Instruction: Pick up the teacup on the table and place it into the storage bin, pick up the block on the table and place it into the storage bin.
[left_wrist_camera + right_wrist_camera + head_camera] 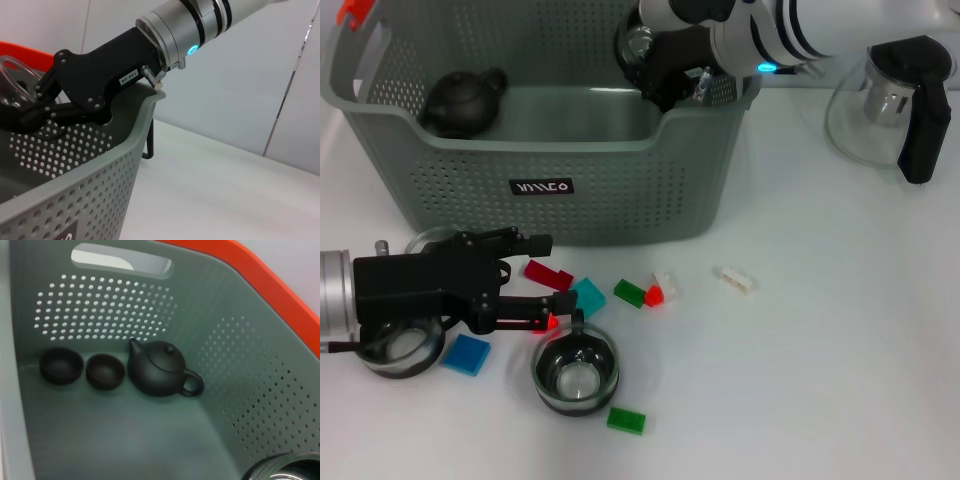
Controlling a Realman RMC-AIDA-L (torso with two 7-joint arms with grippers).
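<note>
The right claw (655, 60) is reaching over the storage bin's (620, 195) right rim, clamping a glass teacup (638, 42) above its interior. The left claw (535, 285) is hovering wide open beside a red block (548, 273) near the worktop's (820, 350) front-left edge, gripping nothing.

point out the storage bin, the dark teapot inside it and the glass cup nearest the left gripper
storage bin (620, 195): head view, on its perforated front wall.
dark teapot (157, 367): right wrist view, on its round body.
glass cup (576, 372): head view, on the cup's inside.
left gripper (545, 283): head view, between its fingertips.
</note>
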